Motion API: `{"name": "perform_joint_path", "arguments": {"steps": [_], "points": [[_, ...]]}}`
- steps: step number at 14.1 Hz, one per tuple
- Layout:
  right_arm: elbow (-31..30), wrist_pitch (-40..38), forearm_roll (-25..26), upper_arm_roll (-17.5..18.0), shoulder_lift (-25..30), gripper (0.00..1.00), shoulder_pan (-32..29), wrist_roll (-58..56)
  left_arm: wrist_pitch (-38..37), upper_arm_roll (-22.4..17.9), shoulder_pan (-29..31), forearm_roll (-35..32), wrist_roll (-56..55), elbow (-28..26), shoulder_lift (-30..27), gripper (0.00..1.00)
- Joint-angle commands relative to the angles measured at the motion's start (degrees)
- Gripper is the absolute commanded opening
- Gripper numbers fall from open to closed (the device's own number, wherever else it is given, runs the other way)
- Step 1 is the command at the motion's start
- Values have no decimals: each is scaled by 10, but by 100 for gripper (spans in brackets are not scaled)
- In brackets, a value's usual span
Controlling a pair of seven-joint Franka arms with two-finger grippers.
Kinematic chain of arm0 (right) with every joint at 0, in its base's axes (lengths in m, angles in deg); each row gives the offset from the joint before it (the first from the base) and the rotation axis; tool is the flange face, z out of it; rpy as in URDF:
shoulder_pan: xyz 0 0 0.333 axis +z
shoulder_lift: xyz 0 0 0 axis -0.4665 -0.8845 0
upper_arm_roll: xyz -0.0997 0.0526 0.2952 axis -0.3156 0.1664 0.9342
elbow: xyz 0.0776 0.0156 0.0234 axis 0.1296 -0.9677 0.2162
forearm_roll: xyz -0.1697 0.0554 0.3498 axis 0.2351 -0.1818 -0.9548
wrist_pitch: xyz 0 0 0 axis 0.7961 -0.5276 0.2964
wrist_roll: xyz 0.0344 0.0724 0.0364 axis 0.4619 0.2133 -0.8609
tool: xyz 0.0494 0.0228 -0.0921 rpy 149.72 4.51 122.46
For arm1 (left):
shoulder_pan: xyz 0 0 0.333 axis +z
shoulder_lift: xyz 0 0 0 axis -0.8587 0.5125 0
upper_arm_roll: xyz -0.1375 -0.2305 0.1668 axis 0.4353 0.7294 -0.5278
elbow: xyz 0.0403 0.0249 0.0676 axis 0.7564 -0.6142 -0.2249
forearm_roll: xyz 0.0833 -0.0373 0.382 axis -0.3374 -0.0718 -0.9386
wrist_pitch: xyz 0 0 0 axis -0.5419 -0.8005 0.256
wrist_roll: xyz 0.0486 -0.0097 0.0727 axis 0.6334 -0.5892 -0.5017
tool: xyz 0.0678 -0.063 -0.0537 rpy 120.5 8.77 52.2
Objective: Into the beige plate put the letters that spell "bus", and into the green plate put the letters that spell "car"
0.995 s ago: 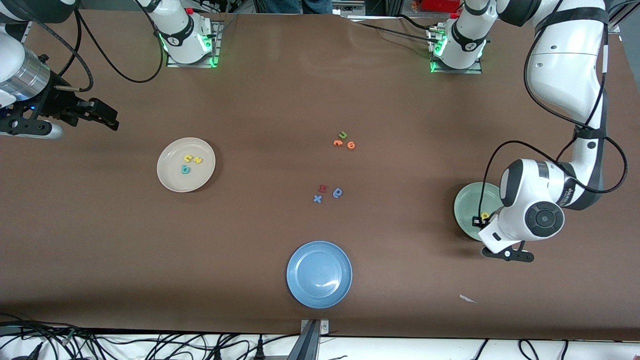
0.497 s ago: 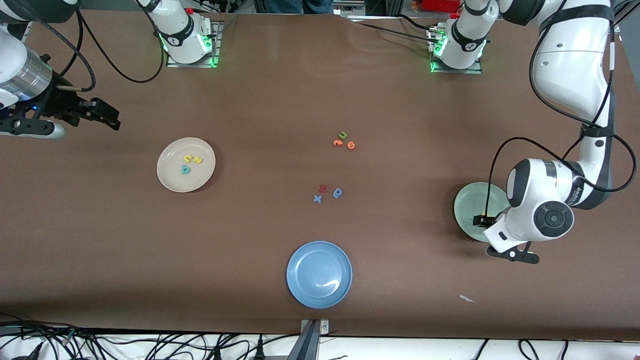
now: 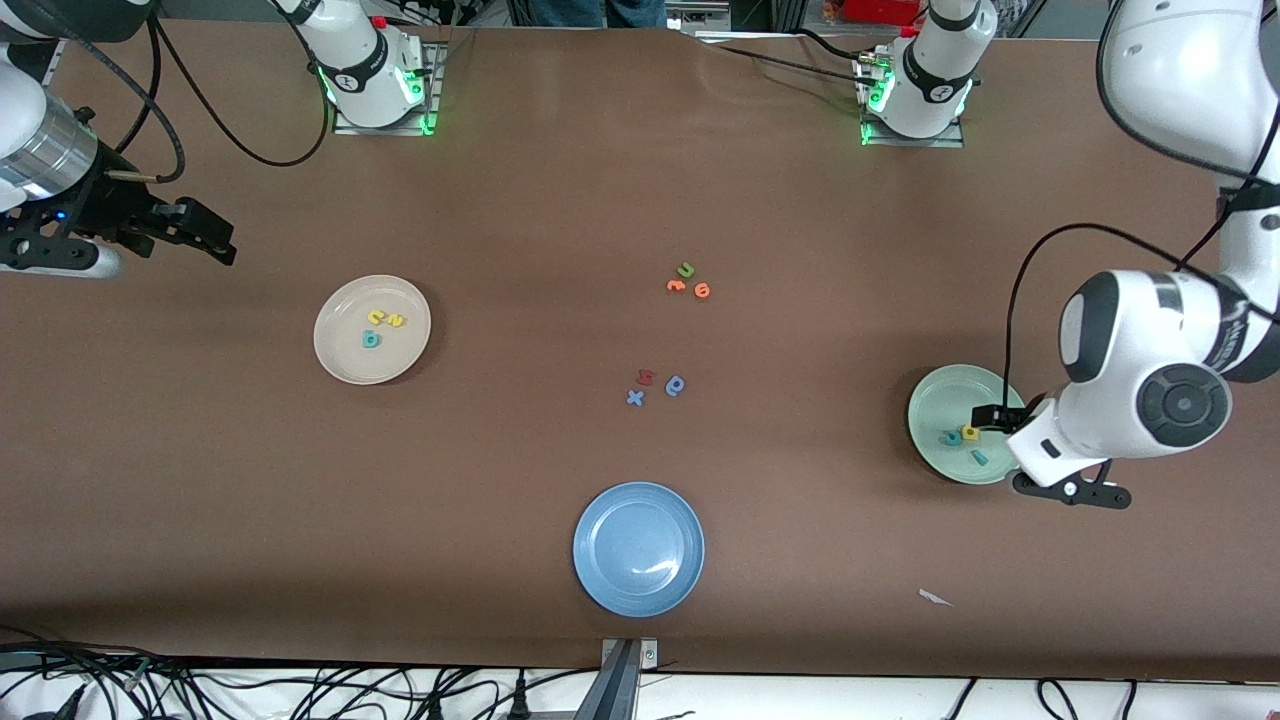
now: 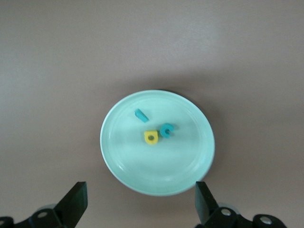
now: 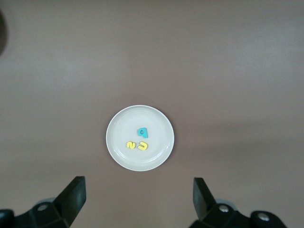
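- Since a second ago the left pincer (image 3: 993, 416) has let go and lifted off the green plate (image 3: 935, 395); the yellow "a" it carried now lies in the plate and two teal letters, hidden before, show beside it. Nothing else on the bench (image 3: 560, 190) has shifted.
- Right pincer (image 3: 205, 235): waits over bare bench at the right arm's end, jaws spread wide, empty.
- Beige plate (image 3: 345, 365): holds the letters that spell "bus" (image 3: 379, 326), two yellow side by side, the teal "b" just beside them.
- Mid-bench leftovers: green "u" (image 3: 685, 269) with two orange letters (image 3: 689, 288); nearer the front camera, a red letter (image 3: 645, 377), a blue "x" (image 3: 635, 397) and a blue "a"-like letter (image 3: 675, 385). Blue plate (image 3: 600, 570) nearest the camera, empty.
- Green plate, toward the left arm's end: the letters that spell "car" (image 3: 962, 440) lie clustered inside; in the left wrist view the "a" (image 4: 151, 137) touches the "c" (image 4: 166, 129), the "r" (image 4: 141, 115) slightly apart.
- Left pincer: hangs over the plate's edge, jaws wide apart, holding nothing.
- Handling, my judgement: foam letters are feather-light, soft and squashy, and may cling to a pad. Pinch gently across the outer edges, straight down. Both words look sorted.
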Motion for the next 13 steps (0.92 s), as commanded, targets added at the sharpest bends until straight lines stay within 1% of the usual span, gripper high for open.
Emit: {"name": "perform_joint_path", "arguments": {"steps": [1, 4, 6, 7, 9, 12, 13], "points": [[17, -1, -11, 5, -9, 100, -8, -1, -43, 4, 1, 13, -11, -8, -47, 100], [25, -2, -9, 7, -12, 100, 0, -8, -87, 5, 6, 19, -9, -27, -119, 100], [24, -4, -13, 6, -12, 100, -1, -8, -96, 5, 12, 54, -7, -77, -198, 100], [24, -5, -12, 5, -12, 100, -1, -8, -109, 5, 11, 57, -9, -88, -223, 100], [24, -6, -13, 4, -12, 100, -2, -8, -127, 5, 10, 57, -8, -93, -260, 100], [24, -7, -13, 4, -12, 100, -2, -8, -123, 5, 10, 57, -18, -112, -307, 100], [24, -5, -14, 2, -12, 100, -2, -9, -123, 5, 10, 57, -18, -114, -315, 100]]}}
